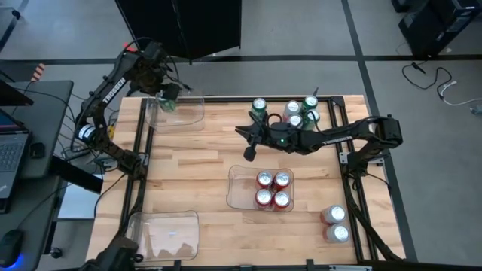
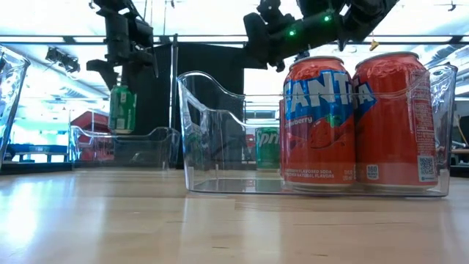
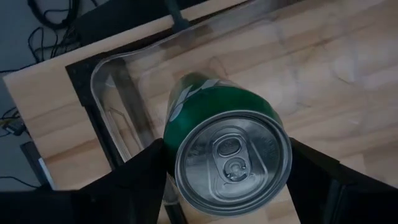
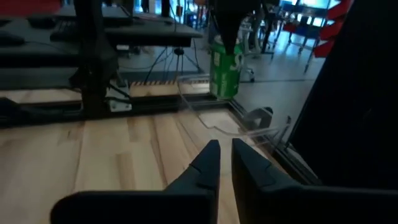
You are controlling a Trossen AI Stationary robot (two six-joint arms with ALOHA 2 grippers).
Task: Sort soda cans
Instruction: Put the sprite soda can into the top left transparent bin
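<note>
Above corner tray [image 1: 192, 113], upright green can [image 1: 169, 105]

floor [image 1: 422, 113]: grey tile | desk [image 1: 30, 113]: left, laptop [image 1: 9, 154] | cables [image 1: 440, 83]: right

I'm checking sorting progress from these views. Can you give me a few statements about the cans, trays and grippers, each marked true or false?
1. The left gripper holds a green can over the far-left tray. True.
2. The middle tray holds four red cans. True.
3. The right gripper holds a silver can. False: its fingers are nearly together with nothing between them.
4. The near-left tray holds two green cans. False: no cans are in it.
5. Two silver cans stand at the table's near-right corner. True.
</note>
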